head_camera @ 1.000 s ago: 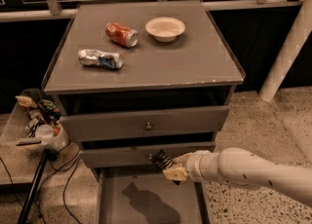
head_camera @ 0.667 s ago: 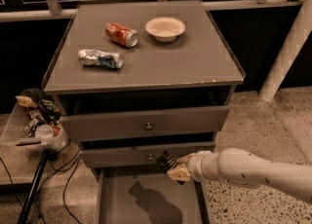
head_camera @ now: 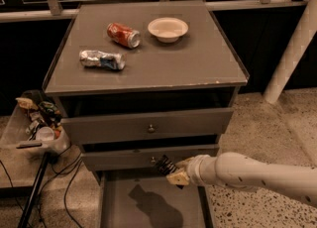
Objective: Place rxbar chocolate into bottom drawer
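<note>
My gripper point(head_camera: 174, 173) reaches in from the right on a white arm and hangs above the open bottom drawer point(head_camera: 115, 207), in front of the middle drawer's face. It is shut on the rxbar chocolate point(head_camera: 166, 164), a small black wrapper with pale stripes that sticks out up and to the left of the fingers. The bar is in the air, clear of the drawer floor. The gripper's shadow lies on the grey floor of the drawer below it.
On the cabinet top point(head_camera: 198, 68) lie a red soda can point(head_camera: 123, 34), a crushed silver-blue can point(head_camera: 102, 59) and a white bowl point(head_camera: 168, 28). Two upper drawers with small knobs point(head_camera: 151, 128) are slightly open. A tray of clutter point(head_camera: 39, 123) and cables stand at the left.
The gripper with the bar has stayed almost in place above the drawer, shifting only slightly. Nothing else has moved.
</note>
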